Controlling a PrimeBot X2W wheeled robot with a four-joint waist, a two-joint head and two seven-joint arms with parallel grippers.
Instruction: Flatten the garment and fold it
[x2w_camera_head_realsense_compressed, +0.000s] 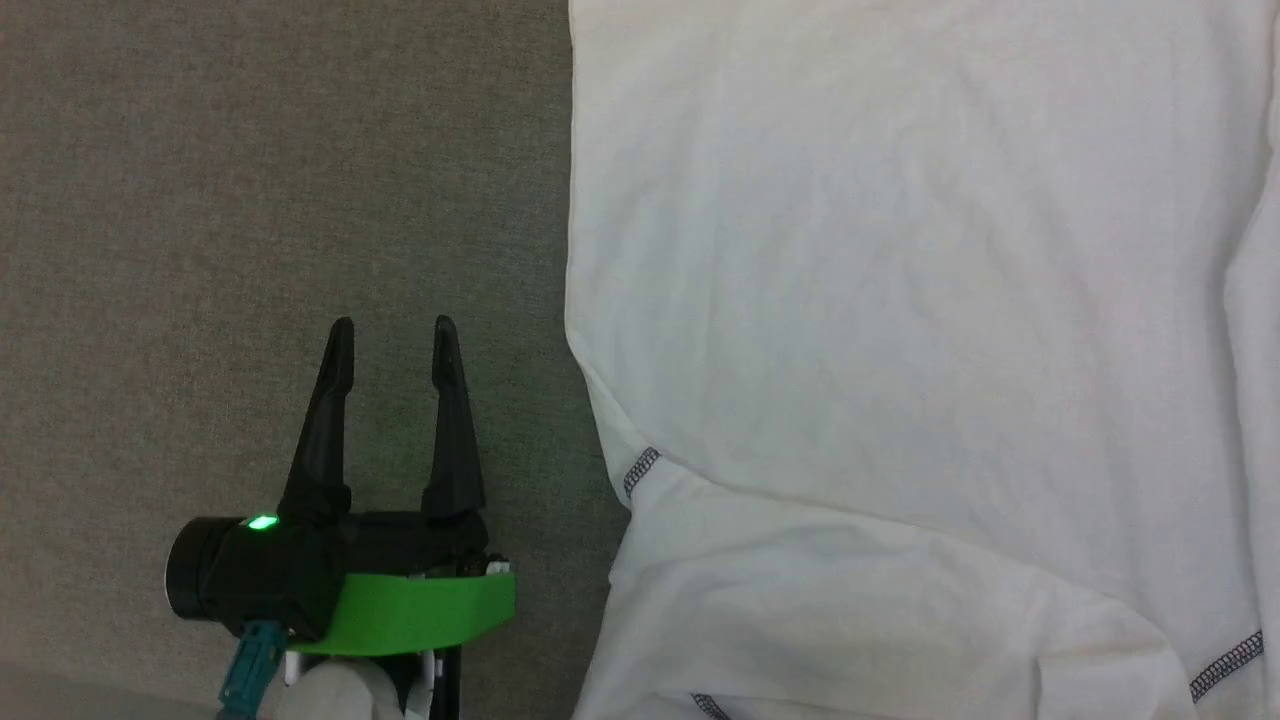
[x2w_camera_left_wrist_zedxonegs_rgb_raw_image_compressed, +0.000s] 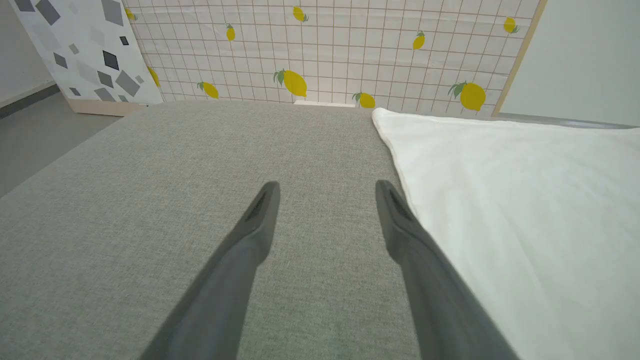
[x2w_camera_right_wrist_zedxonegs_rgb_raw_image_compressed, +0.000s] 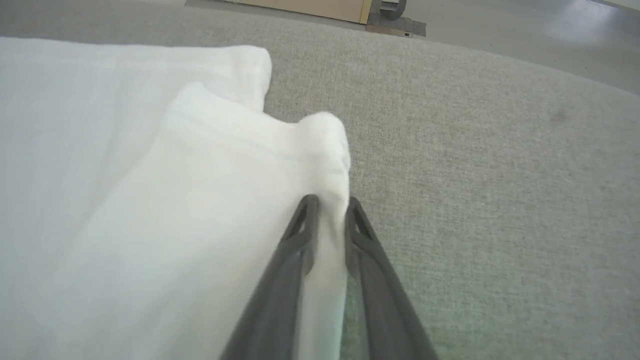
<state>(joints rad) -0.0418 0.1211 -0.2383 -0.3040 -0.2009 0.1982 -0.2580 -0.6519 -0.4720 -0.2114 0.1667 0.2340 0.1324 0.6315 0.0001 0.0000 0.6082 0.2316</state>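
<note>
Pinching the garment (x2w_camera_right_wrist_zedxonegs_rgb_raw_image_compressed: 125, 175), the right gripper (x2w_camera_right_wrist_zedxonegs_rgb_raw_image_compressed: 330, 201) is holding its edge. The left gripper (x2w_camera_head_realsense_compressed: 393, 325) is hovering wide open.

L jaws wide, R jaws narrow

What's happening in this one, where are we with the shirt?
The robot is working on a white T-shirt spread over a grey fabric surface. The right gripper pinches a bunched-up bit of the shirt's edge between its fingers. The left gripper is open and holds nothing, over the bare surface just beside the shirt's opposite edge.
</note>
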